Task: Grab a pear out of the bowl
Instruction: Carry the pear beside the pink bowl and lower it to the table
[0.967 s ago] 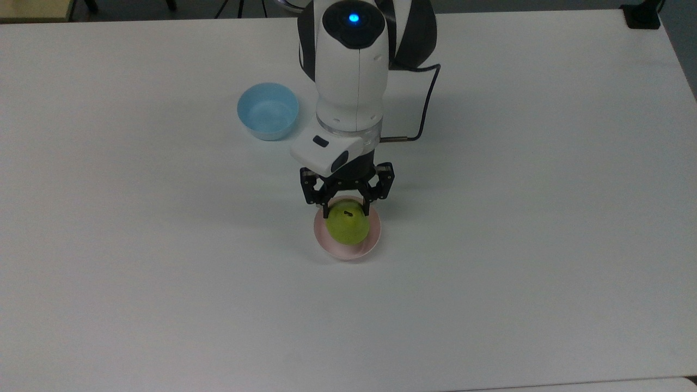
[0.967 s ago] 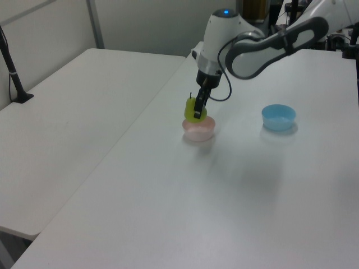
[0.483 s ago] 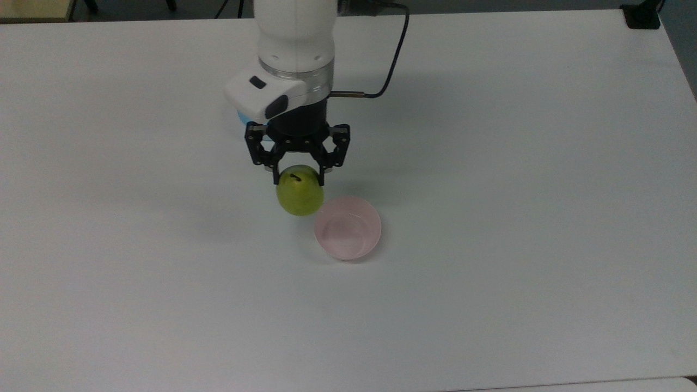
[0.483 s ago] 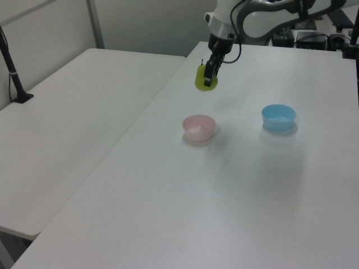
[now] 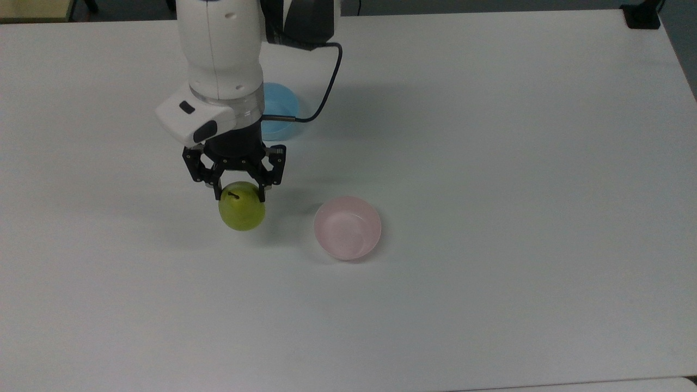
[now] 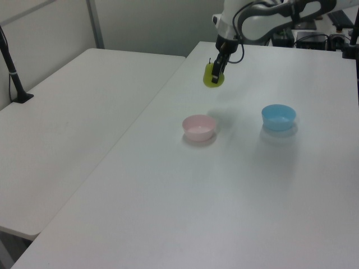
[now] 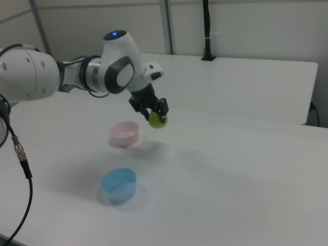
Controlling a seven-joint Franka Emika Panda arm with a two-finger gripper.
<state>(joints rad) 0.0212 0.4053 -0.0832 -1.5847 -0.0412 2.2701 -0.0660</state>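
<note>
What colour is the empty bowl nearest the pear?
Pale pink bowl, clearest in the top view.

Colours on my white desk (image 5: 490, 136)

My black hand (image 5: 240, 191) has a yellow-green pear (image 5: 242, 208); one bowl (image 5: 347, 227) is pink, the other bowl (image 5: 280, 117) blue.

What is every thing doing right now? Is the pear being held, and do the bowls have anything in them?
pear: held up off the table, stem up.
gripper: shut on the pear's sides.
pink bowl: upright on the table, nothing in it.
blue bowl: upright on the table, nothing in it.
</note>
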